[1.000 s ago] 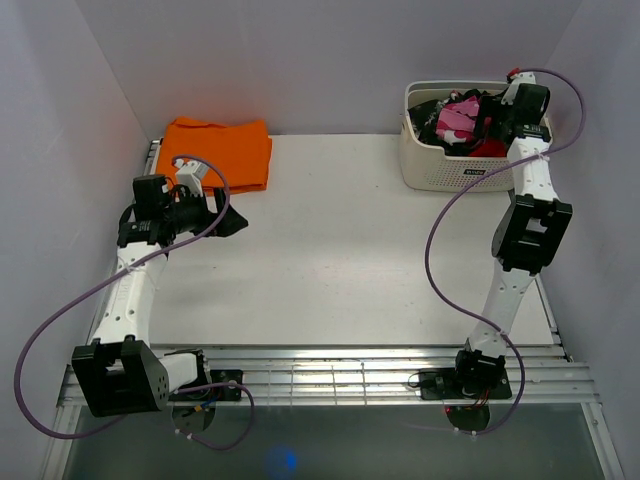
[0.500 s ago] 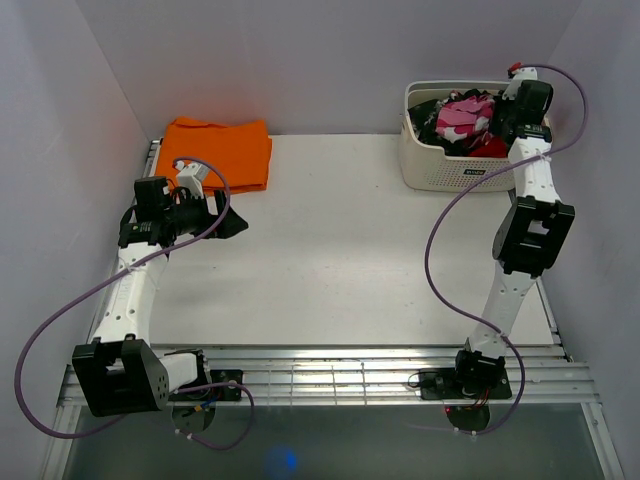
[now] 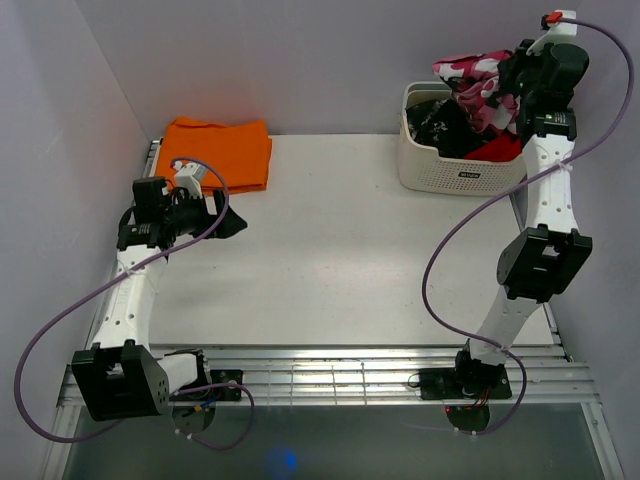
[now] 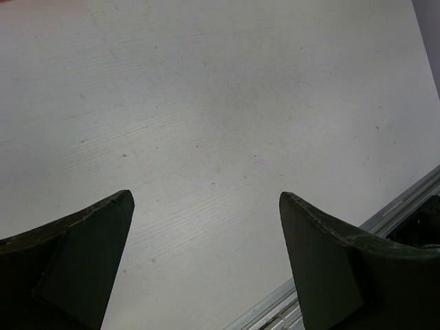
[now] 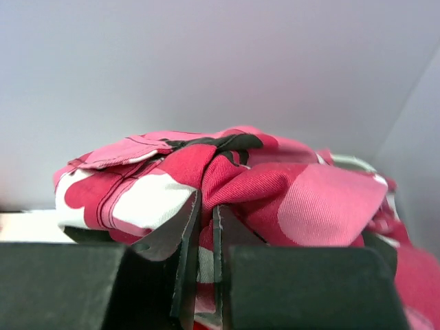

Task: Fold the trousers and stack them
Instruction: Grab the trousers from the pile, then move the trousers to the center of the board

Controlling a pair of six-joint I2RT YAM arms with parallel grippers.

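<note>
The trousers point(image 3: 482, 82), in pink, white and black camouflage print, hang bunched above the white basket point(image 3: 455, 170) at the back right. My right gripper point(image 3: 510, 80) is shut on a fold of them and holds them lifted. Seen from the right wrist, the trousers point(image 5: 261, 185) fill the middle and the right gripper point(image 5: 205, 206) pinches the cloth between its two near-closed fingers. My left gripper point(image 3: 228, 222) hangs open over the left side of the table. The left wrist view shows only bare table between the wide-apart fingers point(image 4: 82, 240) of the left gripper point(image 4: 206, 199).
A folded orange cloth point(image 3: 222, 150) lies at the back left of the table. Dark and red garments point(image 3: 445, 125) remain in the basket. A metal rail point(image 3: 360, 372) runs along the table's near edge. Walls close in on the left, right and back.
My right gripper shut on the trousers inside the basket and rose, pulling them up above the rim. The left arm has stayed where it was.
</note>
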